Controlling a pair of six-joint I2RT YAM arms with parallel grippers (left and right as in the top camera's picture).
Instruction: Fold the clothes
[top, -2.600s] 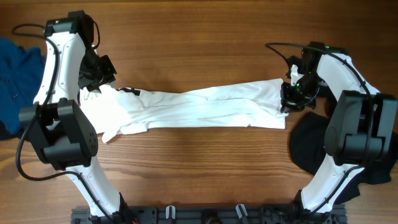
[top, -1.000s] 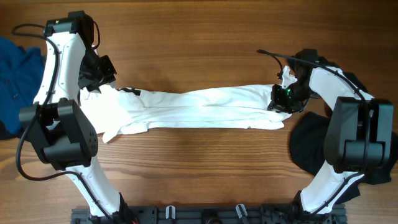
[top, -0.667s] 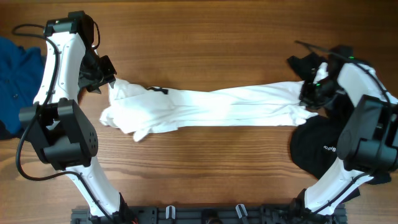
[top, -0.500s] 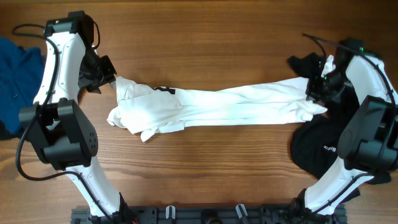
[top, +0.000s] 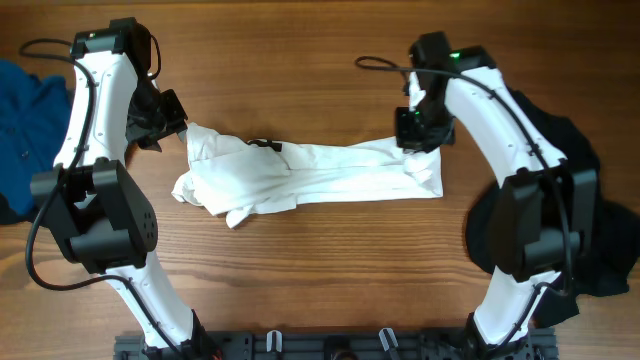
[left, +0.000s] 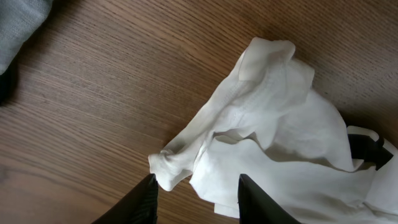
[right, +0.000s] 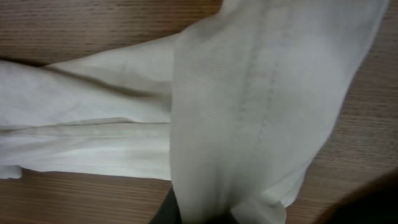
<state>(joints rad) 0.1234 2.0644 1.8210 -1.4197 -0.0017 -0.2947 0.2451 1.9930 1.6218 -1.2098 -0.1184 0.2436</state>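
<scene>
- The right pincer (top: 418, 135) is clamped on one end of the white shirt (top: 310, 175); thin, fine-knit cloth drapes over its fingers (the tips are mostly buried).
- The left pincer (left: 197, 182) stands partly open, with the shirt's crumpled corner just ahead, between its fingers.
- Bare wood-grain table (top: 320, 60) lies beyond both pincers. A blue garment (top: 25, 110) sits outside the left one, a black garment (top: 600, 240) outside the right.

The left arm (top: 98, 90) stretched far forward from its base, and the left claw (top: 165, 122) pointed inward and down. In the wrist view its two dark fingers (left: 144, 200) stood partly apart and gripped nothing. The right arm (top: 490, 95) bent inward toward the middle, and the right claw (top: 418, 135) pointed down, its jaws pressed together on a fold of the white shirt (top: 320, 172).
</scene>
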